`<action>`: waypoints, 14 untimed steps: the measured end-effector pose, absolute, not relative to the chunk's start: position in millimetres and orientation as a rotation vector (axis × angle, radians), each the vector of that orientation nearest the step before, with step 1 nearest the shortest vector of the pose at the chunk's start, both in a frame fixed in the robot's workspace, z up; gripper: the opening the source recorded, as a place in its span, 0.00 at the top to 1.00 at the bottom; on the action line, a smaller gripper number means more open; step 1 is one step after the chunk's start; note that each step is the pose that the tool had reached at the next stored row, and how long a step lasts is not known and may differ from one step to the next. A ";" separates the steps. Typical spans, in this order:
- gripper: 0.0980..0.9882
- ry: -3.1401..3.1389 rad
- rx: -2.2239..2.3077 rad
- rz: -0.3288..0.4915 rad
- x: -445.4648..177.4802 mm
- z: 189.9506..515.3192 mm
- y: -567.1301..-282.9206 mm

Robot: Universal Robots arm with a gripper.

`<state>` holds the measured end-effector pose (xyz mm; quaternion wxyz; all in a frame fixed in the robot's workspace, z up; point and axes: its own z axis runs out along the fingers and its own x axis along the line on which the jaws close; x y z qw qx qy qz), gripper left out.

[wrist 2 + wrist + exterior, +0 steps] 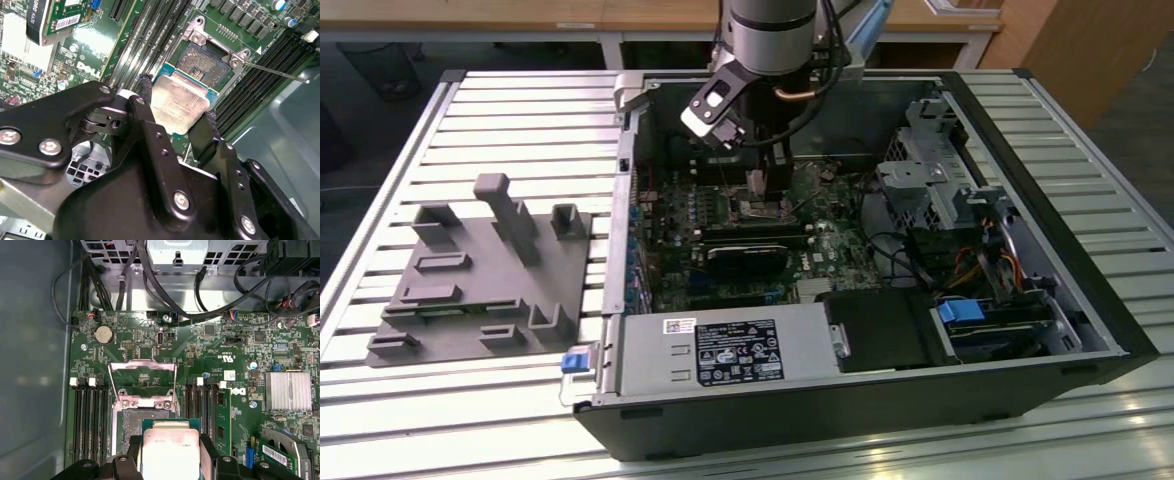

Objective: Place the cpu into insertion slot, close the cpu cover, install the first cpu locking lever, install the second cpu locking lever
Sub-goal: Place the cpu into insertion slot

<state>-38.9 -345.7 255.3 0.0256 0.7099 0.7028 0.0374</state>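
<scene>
pincer [178,100] around cpu [172,111], insertion slot [205,62] half-hidden

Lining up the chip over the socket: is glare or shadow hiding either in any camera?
Second wrist view: the cpu, held in the gripper, shines pale but its edges read; the insertion slot is evenly lit. First wrist view: strong glare on the cpu's top, none on the slot. Exterior view: the slot sits dim under the arm.

Slatted table [467,425] carries computer case [854,415] (open) and grey fixture [480,285].
</scene>
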 end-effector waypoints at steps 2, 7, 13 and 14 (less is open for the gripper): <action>0.50 2.173 2.195 0.116 -38.9 254.7 -345.7; 0.50 2.173 2.195 0.116 -38.9 252.7 -345.7; 0.50 2.173 2.195 0.116 -38.9 250.1 -345.0; 0.50 2.173 2.195 0.116 -38.9 249.8 -345.0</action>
